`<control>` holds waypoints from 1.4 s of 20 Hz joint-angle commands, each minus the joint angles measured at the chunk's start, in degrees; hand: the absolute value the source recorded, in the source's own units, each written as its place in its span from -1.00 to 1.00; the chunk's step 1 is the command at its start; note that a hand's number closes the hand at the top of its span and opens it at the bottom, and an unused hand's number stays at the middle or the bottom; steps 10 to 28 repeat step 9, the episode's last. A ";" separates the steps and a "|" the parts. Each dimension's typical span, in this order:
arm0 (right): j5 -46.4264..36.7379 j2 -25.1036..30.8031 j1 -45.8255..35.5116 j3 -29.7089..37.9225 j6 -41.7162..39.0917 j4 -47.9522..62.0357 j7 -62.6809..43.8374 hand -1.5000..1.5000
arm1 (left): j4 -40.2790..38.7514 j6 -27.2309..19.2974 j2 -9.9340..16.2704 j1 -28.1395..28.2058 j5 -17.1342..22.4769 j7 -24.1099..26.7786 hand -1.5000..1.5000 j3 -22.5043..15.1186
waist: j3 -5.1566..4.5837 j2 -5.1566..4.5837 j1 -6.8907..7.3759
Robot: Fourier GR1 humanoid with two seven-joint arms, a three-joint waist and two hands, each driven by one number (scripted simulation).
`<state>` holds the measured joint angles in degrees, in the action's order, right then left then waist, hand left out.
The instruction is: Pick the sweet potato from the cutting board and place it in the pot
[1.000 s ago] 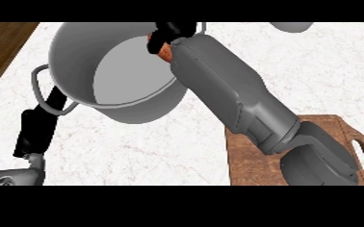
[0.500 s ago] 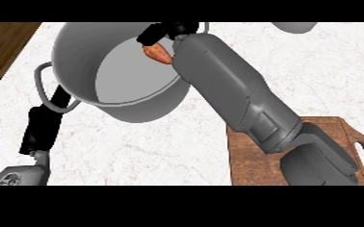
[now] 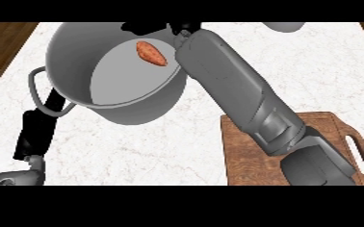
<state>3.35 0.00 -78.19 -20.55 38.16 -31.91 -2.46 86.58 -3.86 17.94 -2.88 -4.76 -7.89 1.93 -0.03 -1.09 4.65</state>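
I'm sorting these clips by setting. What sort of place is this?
Most likely a kitchen counter: a white marbled countertop holds a grey metal pot with a sweet potato inside, and a wooden cutting board lies beside it.

This is a kitchen. A white marbled counter (image 3: 177, 144) fills most of the view, with a strip of wooden floor past its left edge. A large grey pot (image 3: 113, 96) stands on it, and a wooden cutting board (image 3: 245, 158) lies toward the counter's lower right corner.
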 commanded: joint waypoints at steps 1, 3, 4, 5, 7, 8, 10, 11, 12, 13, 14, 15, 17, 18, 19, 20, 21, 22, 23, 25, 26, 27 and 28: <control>5.07 0.00 0.39 3.46 -4.03 1.45 5.51 -1.00 | 3.85 0.30 0.36 1.84 0.55 -3.54 0.00 0.48 | 0.03 0.35 -1.10; 6.82 0.00 3.87 2.42 -6.41 -2.19 5.47 -1.00 | -1.67 0.25 -0.35 3.22 0.41 3.08 0.00 1.70 | -0.01 0.69 -2.77; 8.09 0.00 7.75 -1.20 -3.02 -5.89 4.79 -1.00 | 1.96 1.32 0.99 2.29 1.65 -1.35 0.00 2.56 | 0.02 0.96 -2.79; 8.25 0.00 8.35 1.50 -6.11 -5.52 7.37 -1.00 | 2.03 1.17 1.33 3.15 1.88 -0.72 0.00 3.57 | 0.03 0.94 -3.21; 6.72 1.53 11.54 3.44 -8.11 -7.84 9.11 -1.00 | 3.43 1.88 1.51 7.07 1.92 0.84 0.00 3.88 | 0.05 1.17 -3.99; 6.07 1.47 11.56 3.53 -8.01 -9.26 7.77 -1.00 | 1.12 1.29 1.27 4.19 1.32 1.31 0.00 4.42 | 0.03 1.16 -4.35; 6.13 1.86 16.77 2.65 -8.54 -11.92 9.91 -1.00 | 1.16 1.50 1.30 6.07 1.94 2.25 0.00 5.16 | 0.04 1.26 -4.64; 6.13 1.86 16.77 2.65 -8.54 -11.92 9.91 -1.00 | 1.16 1.50 1.30 6.07 1.94 2.25 0.00 5.16 | 0.04 1.26 -4.64; 6.13 1.86 16.77 2.65 -8.54 -11.92 9.91 -1.00 | 1.16 1.50 1.30 6.07 1.94 2.25 0.00 5.16 | 0.04 1.26 -4.64; 6.13 1.86 16.77 2.65 -8.54 -11.92 9.91 -1.00 | 1.16 1.50 1.30 6.07 1.94 2.25 0.00 5.16 | 0.04 1.26 -4.64; 6.13 1.86 16.77 2.65 -8.54 -11.92 9.91 -1.00 | 1.16 1.50 1.30 6.07 1.94 2.25 0.00 5.16 | 0.04 1.26 -4.64; 6.13 1.86 16.77 2.65 -8.54 -11.92 9.91 -1.00 | 1.16 1.50 1.30 6.07 1.94 2.25 0.00 5.16 | 0.04 1.26 -4.64; 6.13 1.86 16.77 2.65 -8.54 -11.92 9.91 -1.00 | 1.16 1.50 1.30 6.07 1.94 2.25 0.00 5.16 | 0.04 1.26 -4.64; 6.13 1.86 16.77 2.65 -8.54 -11.92 9.91 -1.00 | 1.16 1.50 1.30 6.07 1.94 2.25 0.00 5.16 | 0.04 1.26 -4.64; 6.13 1.86 16.77 2.65 -8.54 -11.92 9.91 -1.00 | 1.16 1.50 1.30 6.07 1.94 2.25 0.00 5.16 | 0.04 1.26 -4.64; 6.13 1.86 16.77 2.65 -8.54 -11.92 9.91 -1.00 | 1.16 1.50 1.30 6.07 1.94 2.25 0.00 5.16 | 0.04 1.26 -4.64; 6.13 1.86 16.77 2.65 -8.54 -11.92 9.91 -1.00 | 1.16 1.50 1.30 6.07 1.94 2.25 0.00 5.16 | 0.04 1.26 -4.64; 6.13 1.86 16.77 2.65 -8.54 -11.92 9.91 -1.00 | 1.16 1.50 1.30 6.07 1.94 2.25 0.00 5.16 | 0.04 1.26 -4.64; 6.13 1.86 16.77 2.65 -8.54 -11.92 9.91 -1.00 | 1.16 1.50 1.30 6.07 1.94 2.25 0.00 5.16 | 0.04 1.26 -4.64; 6.13 1.86 16.77 2.65 -8.54 -11.92 9.91 -1.00 | 1.16 1.50 1.30 6.07 1.94 2.25 0.00 5.16 | 0.04 1.26 -4.64; 6.13 1.86 16.77 2.65 -8.54 -11.92 9.91 -1.00 | 1.16 1.50 1.30 6.07 1.94 2.25 0.00 5.16 | 0.04 1.26 -4.64; 6.13 1.86 16.77 2.65 -8.54 -11.92 9.91 -1.00 | 1.16 1.50 1.30 6.07 1.94 2.25 0.00 5.16 | 0.04 1.26 -4.64; 6.13 1.86 16.77 2.65 -8.54 -11.92 9.91 -1.00 | 1.16 1.50 1.30 6.07 1.94 2.25 0.00 5.16 | 0.04 1.26 -4.64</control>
